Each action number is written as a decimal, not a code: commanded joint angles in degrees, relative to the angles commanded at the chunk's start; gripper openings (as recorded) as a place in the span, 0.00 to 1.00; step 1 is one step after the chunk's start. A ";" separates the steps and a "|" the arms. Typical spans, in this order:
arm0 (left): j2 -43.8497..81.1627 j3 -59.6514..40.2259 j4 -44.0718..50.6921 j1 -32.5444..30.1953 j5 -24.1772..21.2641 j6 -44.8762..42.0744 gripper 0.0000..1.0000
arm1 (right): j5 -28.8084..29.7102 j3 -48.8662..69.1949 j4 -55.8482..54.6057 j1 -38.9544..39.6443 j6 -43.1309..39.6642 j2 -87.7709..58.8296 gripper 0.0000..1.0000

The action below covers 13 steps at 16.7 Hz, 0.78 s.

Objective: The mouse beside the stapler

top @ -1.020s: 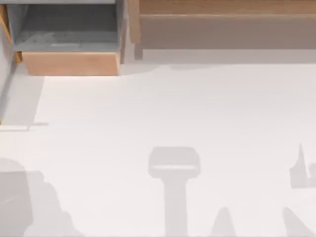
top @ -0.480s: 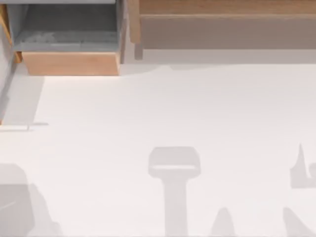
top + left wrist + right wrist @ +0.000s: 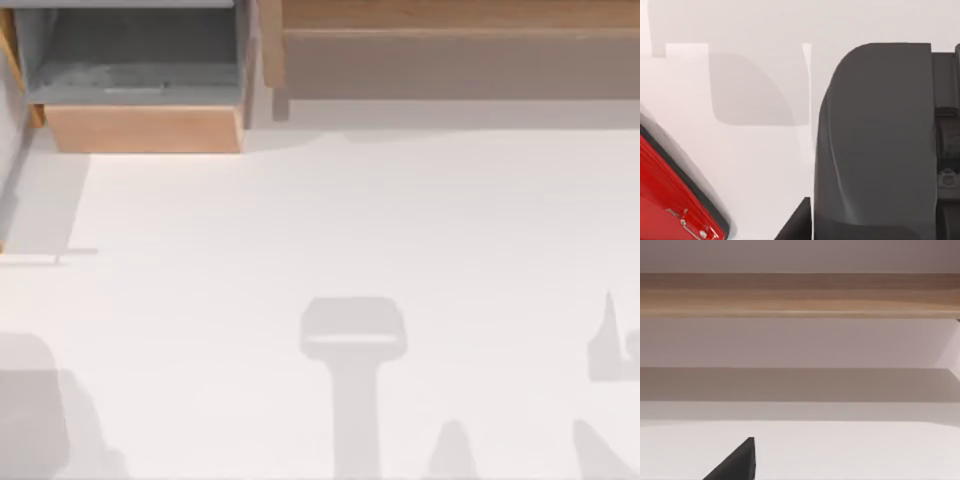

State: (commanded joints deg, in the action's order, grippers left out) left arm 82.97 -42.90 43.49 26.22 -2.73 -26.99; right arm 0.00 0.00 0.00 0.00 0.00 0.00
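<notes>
Dark mouse (image 3: 875,140) looms under the left wrist camera, red stapler (image 3: 670,200) near, placement unfinished by my read, mouse held in the left gripper.

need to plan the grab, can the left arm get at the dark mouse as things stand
No grab needed, the left gripper already has it. In the left wrist view the dark mouse is held close below the camera above bare white table, with the red stapler apart to one side and nothing over it.
</notes>
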 joint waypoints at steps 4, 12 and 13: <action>-0.03 0.01 -1.29 0.04 -0.03 -0.02 0.00 | 0.00 0.00 0.00 0.00 0.00 0.00 1.00; 1.90 1.62 -2.79 0.16 -0.17 -0.09 0.00 | 0.00 0.00 0.00 0.00 0.00 0.00 1.00; 2.16 1.88 -2.78 0.16 -0.17 -0.09 0.00 | 0.00 0.00 0.00 0.00 0.00 0.00 1.00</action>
State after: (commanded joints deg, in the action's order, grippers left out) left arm 85.13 -41.02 40.71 26.38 -2.89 -27.08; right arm 0.00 0.00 0.00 0.00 0.00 0.00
